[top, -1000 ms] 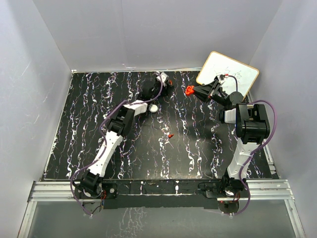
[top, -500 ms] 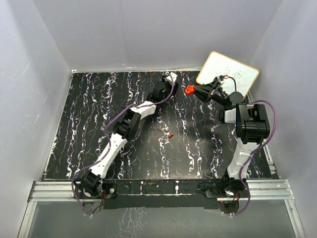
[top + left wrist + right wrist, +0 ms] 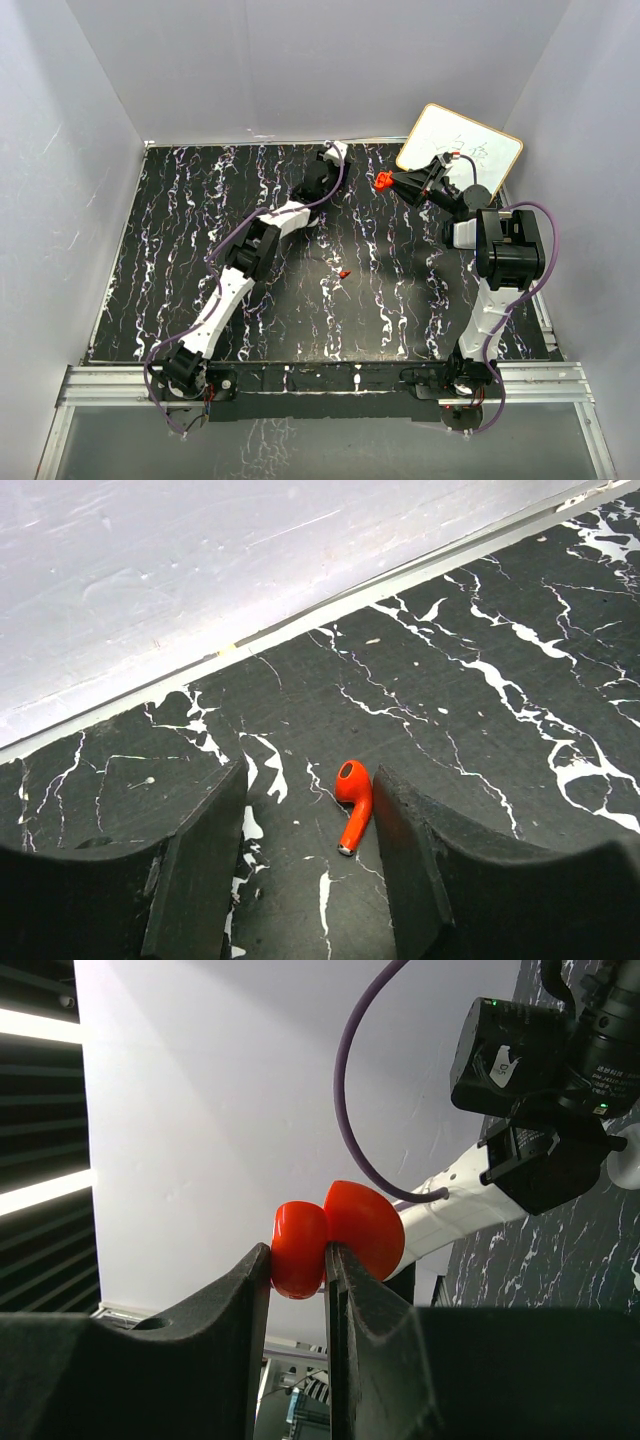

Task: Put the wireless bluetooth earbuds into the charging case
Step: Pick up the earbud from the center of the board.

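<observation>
At the far edge of the desk [image 3: 520,730], your left fingers [image 3: 200,860] stand wide apart, one red earbud [image 3: 353,798] lying on the surface between them. Your right fingers [image 3: 240,1300] pinch the opened charging case [image 3: 345,1225] aloft; the other earbud [image 3: 343,273] lies mid-desk.

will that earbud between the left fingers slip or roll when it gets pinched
Probably stiff: the earbud looks like hard moulded plastic. Its glossy, rounded head could slip from the flat fingers of the left gripper. Lying on its side on the table, nearer one finger, it may skid or pivot before both touch it.
</observation>
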Available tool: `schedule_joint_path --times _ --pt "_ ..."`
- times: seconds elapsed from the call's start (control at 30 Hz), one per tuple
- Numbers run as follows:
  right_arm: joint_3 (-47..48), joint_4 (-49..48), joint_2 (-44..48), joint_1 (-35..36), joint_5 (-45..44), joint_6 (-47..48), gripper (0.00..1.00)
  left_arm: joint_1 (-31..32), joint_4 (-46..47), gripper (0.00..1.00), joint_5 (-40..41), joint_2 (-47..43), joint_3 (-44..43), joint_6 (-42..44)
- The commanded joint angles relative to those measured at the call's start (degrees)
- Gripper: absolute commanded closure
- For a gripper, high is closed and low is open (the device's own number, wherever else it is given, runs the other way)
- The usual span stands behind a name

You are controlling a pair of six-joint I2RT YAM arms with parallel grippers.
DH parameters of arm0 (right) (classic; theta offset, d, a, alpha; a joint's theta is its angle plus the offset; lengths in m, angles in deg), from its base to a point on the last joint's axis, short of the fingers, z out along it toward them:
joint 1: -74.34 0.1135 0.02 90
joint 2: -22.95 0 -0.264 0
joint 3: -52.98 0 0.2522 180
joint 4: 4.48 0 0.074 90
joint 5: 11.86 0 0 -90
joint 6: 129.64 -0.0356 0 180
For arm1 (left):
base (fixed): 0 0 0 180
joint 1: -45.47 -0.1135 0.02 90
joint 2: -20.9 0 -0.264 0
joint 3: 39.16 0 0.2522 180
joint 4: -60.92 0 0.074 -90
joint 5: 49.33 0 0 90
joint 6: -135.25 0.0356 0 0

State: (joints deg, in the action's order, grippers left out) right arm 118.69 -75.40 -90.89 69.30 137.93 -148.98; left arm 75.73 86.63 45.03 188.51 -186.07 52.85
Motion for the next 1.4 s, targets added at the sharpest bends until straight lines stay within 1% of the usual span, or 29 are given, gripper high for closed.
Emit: schedule_joint_path --times 0.0,0.3,0.47,0.67,1.03,1.17,1.37 --pt "1.0 -19.1 1.1 -0.2 -1.1 0.0 1.0 -0.8 0.0 0.49 -1.5 0.7 -0.8 -0.7" --pt "1.1 -19.1 0.7 -0.3 -1.0 0.0 1.0 -1.3 0.0 0.49 -7.9 0.9 -0.1 -0.1" --pt "1.1 -19.1 0.5 -0.2 -1.0 0.0 1.0 -1.4 -0.6 0.58 -9.1 1.0 -0.3 0.0" --pt "1.0 -19.2 0.5 -0.2 -1.0 0.2 1.0 -1.7 -0.8 0.73 -9.7 0.3 0.5 -0.5" --pt "0.9 -19.1 0.4 -0.2 -1.1 0.4 1.0 -2.1 -0.2 0.95 -10.5 -1.3 3.1 -0.4" --pt "1.0 -19.2 0.3 -0.2 -1.1 0.4 1.0 -2.1 1.2 1.0 -11.2 -3.2 6.3 0.0" --pt "0.9 -19.2 0.3 -0.3 -1.1 0.4 1.0 -2.1 3.1 1.0 -13.2 -5.7 10.3 0.4"
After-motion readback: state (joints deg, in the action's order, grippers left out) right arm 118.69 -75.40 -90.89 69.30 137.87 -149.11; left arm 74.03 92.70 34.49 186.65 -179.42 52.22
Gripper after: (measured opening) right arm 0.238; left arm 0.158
